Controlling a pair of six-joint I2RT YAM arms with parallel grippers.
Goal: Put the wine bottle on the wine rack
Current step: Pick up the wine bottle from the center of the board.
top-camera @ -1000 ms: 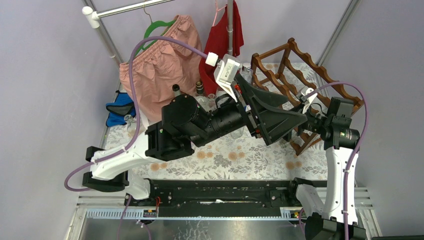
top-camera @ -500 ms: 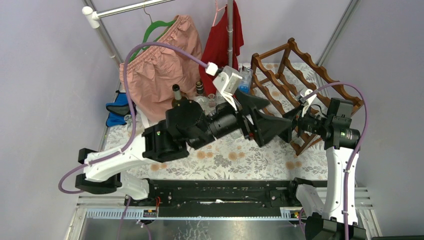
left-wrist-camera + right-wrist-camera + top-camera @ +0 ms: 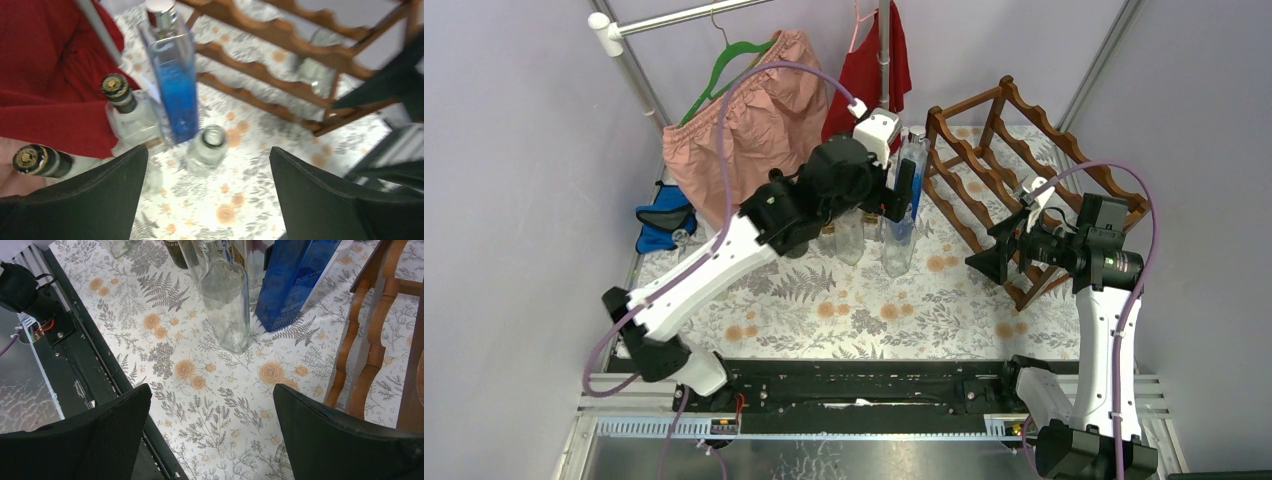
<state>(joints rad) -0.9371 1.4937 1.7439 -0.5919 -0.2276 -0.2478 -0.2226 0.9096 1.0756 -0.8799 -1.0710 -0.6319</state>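
Note:
The reddish-brown wine rack (image 3: 1024,165) stands at the back right of the flowered table. Left of it is a cluster of upright bottles: a tall blue one (image 3: 172,75), a clear one (image 3: 225,300) with an open mouth (image 3: 214,136), and two dark gold-capped ones (image 3: 117,90). Which of them is the wine bottle I cannot tell. My left gripper (image 3: 896,195) hovers open above the cluster, its fingers (image 3: 75,200) wide apart and holding nothing. My right gripper (image 3: 994,247) hangs open and empty by the rack's front leg (image 3: 367,350).
Pink shorts (image 3: 744,130) and a red garment (image 3: 869,75) hang on a rail behind the bottles. A blue object (image 3: 664,220) lies at the table's left edge. A black metal rail (image 3: 864,385) runs along the near edge. Something of clear glass (image 3: 310,67) sits low in the rack.
The left arm has swung from over the middle of the table back to the bottle cluster, its gripper staying open. The right arm has barely moved.

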